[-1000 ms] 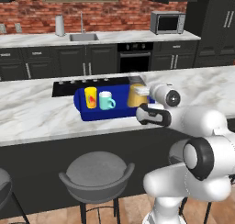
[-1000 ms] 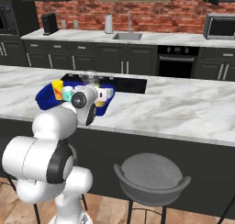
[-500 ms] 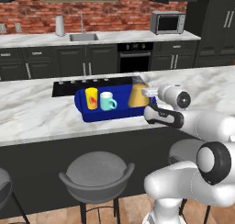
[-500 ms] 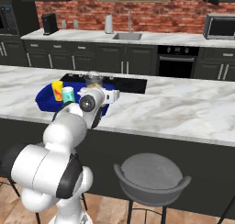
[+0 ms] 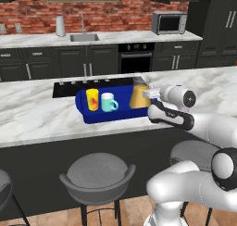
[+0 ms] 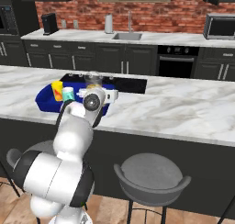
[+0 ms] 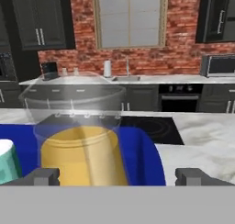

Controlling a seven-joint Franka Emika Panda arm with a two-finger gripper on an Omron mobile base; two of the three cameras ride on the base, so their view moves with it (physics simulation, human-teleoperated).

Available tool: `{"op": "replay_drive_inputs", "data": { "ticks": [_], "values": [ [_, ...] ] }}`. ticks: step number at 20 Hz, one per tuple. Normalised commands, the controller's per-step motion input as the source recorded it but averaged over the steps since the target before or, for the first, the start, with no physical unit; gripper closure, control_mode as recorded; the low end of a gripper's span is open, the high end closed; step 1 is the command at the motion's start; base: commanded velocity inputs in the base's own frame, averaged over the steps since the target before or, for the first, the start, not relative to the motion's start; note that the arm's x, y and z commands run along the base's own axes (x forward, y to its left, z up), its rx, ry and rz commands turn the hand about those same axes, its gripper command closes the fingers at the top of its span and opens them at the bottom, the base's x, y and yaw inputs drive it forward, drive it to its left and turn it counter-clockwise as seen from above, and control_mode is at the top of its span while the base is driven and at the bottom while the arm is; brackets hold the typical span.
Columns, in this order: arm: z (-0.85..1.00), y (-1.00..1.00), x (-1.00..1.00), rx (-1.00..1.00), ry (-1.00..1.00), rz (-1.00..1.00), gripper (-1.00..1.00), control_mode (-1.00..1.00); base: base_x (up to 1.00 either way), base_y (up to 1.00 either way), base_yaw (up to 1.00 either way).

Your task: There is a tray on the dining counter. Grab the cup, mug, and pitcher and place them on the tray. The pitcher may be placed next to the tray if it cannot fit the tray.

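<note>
The deep-blue tray [image 5: 95, 116] lies on the marble dining counter [image 5: 32, 116]. In it stand the yellow cup [image 5: 92, 99], the teal mug [image 5: 109, 102] and, at its right end, the amber pitcher [image 5: 139, 97]. My gripper [image 5: 152, 95] is open just right of the pitcher and apart from it. In the hand view the pitcher [image 7: 82, 159] stands ahead of my gripper [image 7: 118, 177], towards the left fingertip [image 7: 44, 176], with the tray's wall [image 7: 147, 161] behind it and the mug [image 7: 6, 161] at the left edge. From the right base I see the tray [image 6: 45, 100], cup [image 6: 57, 90] and mug [image 6: 68, 93].
A black cooktop [image 5: 92, 84] is set into the island just behind the tray. Bare marble [image 6: 174, 106] stretches to the right of the tray. Round grey stools [image 5: 97, 174] stand in front of the island. The sink and microwave [image 5: 169, 22] are on the far wall counter.
My hand has drawn back to the right, away from the pitcher, with the jaws wide throughout. The pitcher, cup and mug have stayed put in the tray.
</note>
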Motion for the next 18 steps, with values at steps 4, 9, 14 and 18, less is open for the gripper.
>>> {"op": "replay_drive_inputs", "data": {
  "ticks": [4,9,14,18],
  "values": [
    [0.00,-0.13,0.01,0.03,0.09,0.34,-1.00,-1.00,0.00,0.00,0.00],
    [0.01,-0.21,0.16,0.06,0.09,0.39,-1.00,-1.00,0.00,0.00,0.00],
    [0.37,-0.04,0.18,0.00,0.00,0.16,-1.00,-1.00,0.00,0.00,0.00],
    [0.57,-0.01,0.00,0.00,0.00,0.01,-1.00,-1.00,0.00,0.00,0.00]
  ]
}}
